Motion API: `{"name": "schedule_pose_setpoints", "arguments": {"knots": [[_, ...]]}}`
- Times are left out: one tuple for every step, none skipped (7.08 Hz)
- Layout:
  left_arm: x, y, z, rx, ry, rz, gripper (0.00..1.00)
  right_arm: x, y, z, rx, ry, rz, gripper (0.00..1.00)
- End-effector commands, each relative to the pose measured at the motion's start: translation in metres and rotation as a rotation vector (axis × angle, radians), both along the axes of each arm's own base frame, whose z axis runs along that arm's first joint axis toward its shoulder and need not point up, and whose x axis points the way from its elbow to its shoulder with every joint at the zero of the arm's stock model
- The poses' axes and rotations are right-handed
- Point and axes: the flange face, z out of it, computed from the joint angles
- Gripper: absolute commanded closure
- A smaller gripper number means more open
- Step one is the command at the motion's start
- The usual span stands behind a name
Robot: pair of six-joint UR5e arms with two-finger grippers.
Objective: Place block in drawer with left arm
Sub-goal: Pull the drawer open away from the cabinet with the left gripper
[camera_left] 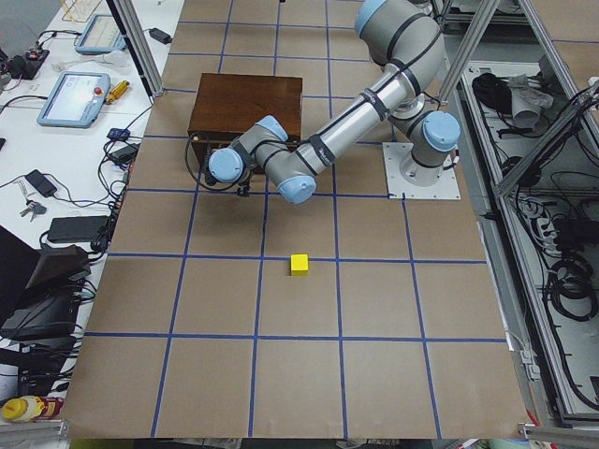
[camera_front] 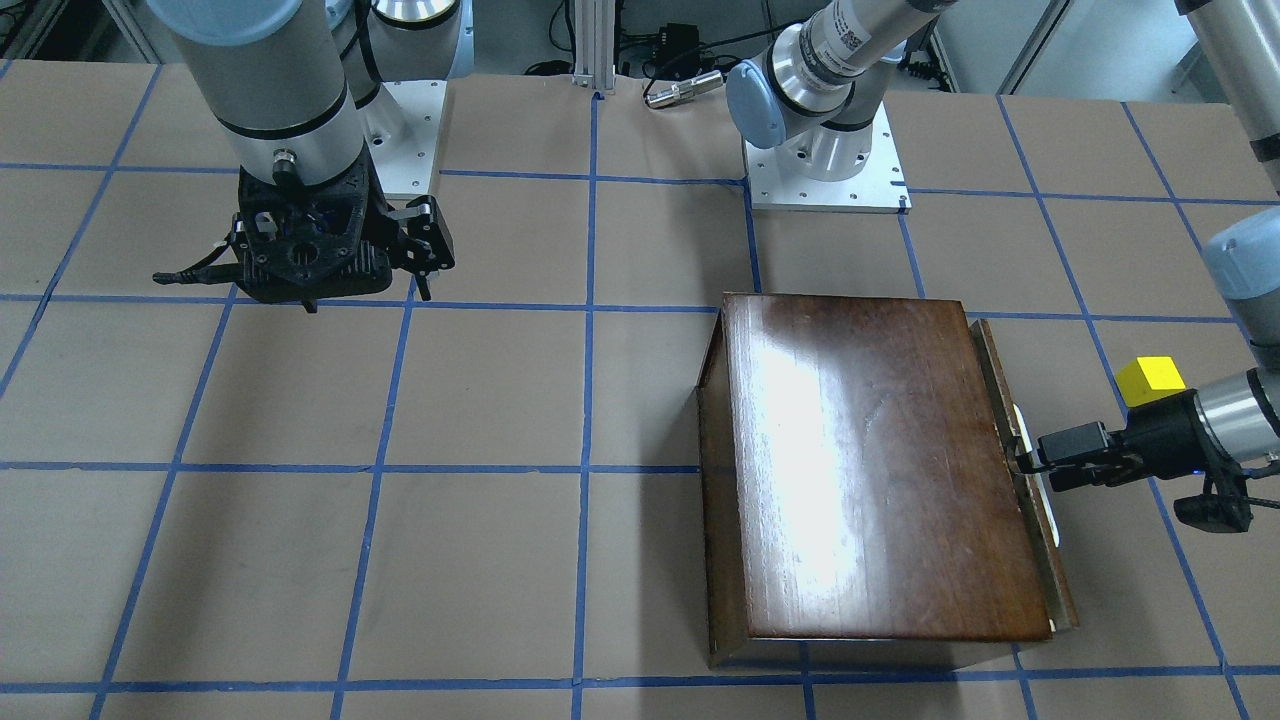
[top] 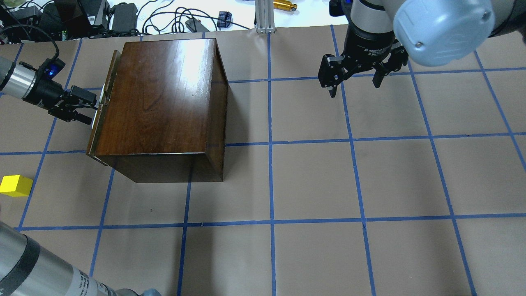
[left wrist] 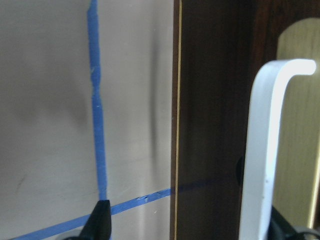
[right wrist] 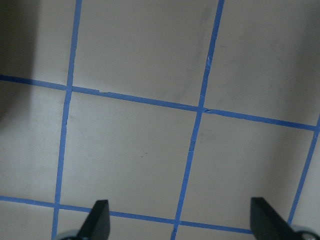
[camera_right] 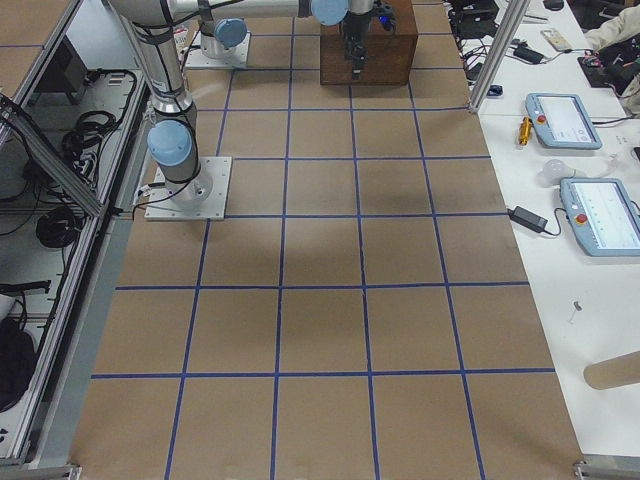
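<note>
Pose: the left arm [camera_left: 360, 117] runs from right of centre in the left-side view to upper centre, forearm low and near level. In the overhead view its wrist enters at the left edge, and the left gripper [top: 92, 110] slants steeply down, pointing toward frame right, jaws parted with a clear gap. The right arm [camera_front: 270, 90] stands at upper left of the front view, wrist vertical. The right gripper [top: 353, 87] hangs at upper right of the overhead view, pointing straight down, fingers [right wrist: 97, 220] wide apart and gripping nothing.

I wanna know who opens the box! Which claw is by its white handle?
The left claw, with the blue light, straddles the wooden box's white handle. The right claw hangs far off over the table.
</note>
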Motion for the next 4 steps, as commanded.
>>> {"name": "schedule_pose_setpoints", "arguments": {"knots": [[0.031, 0.011, 0.0, -0.035, -0.003, -0.005, 0.0, 0.0, 0.0, 0.0, 0.0, 0.001, 0.0, 0.0], [0.047, 0.018, 0.002, -0.04, -0.005, 0.016, 0.0, 0.0, 0.0, 0.0, 0.0, 0.001, 0.0, 0.0], [0.062, 0.024, 0.003, -0.042, -0.007, 0.042, 0.0, 0.0, 0.0, 0.0, 0.0, 0.001, -0.001, 0.0], [0.072, 0.029, 0.003, -0.045, -0.007, 0.052, 0.0, 0.0, 0.0, 0.0, 0.001, 0.001, 0.0, 0.0]]}}
